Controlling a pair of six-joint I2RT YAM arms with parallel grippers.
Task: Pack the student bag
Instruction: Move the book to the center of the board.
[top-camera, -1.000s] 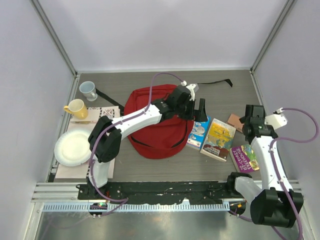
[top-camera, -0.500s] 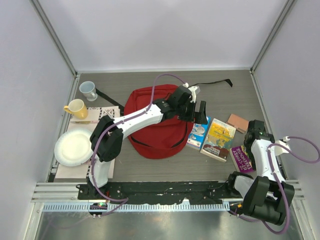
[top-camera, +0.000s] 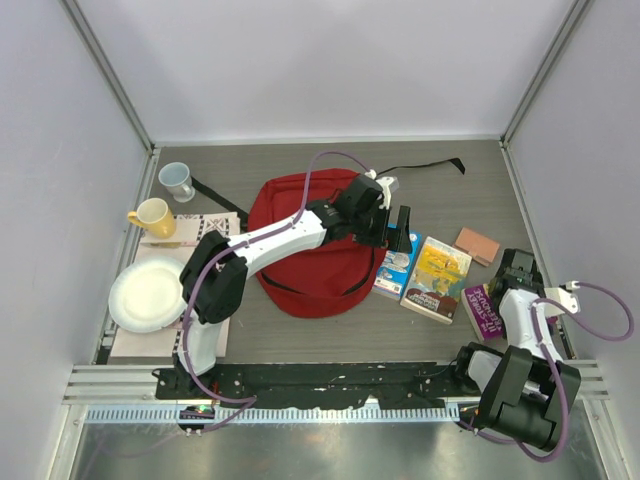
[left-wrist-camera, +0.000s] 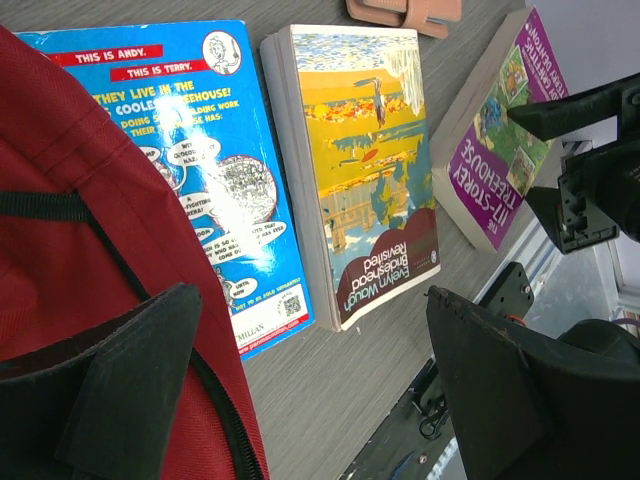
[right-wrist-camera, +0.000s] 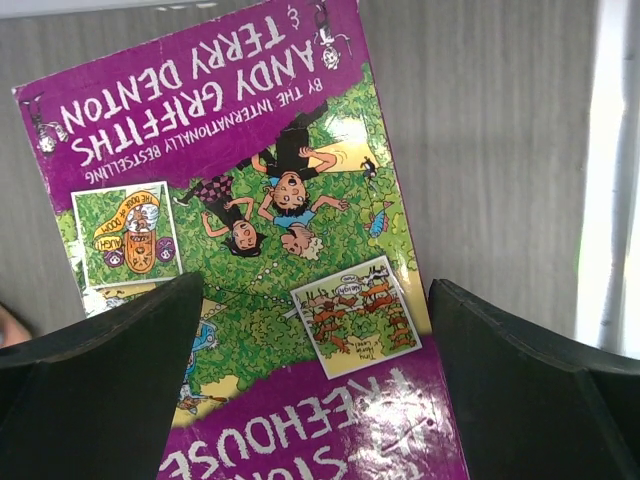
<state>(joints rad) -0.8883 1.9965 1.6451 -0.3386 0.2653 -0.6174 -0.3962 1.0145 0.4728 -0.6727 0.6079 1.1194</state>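
The right tool (right-wrist-camera: 315, 310) gapes over the purple book (right-wrist-camera: 250, 190), the left tool (left-wrist-camera: 315, 365) gapes over the bag (top-camera: 300, 272) edge; the flat book could skid away when pinched.

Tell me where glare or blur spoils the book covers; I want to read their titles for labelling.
Left wrist: a glare patch washes out part of the blue book; the yellow book reads fine. Right wrist: the purple book is sharp, with slight sheen. Top external: evenly lit, titles too small.
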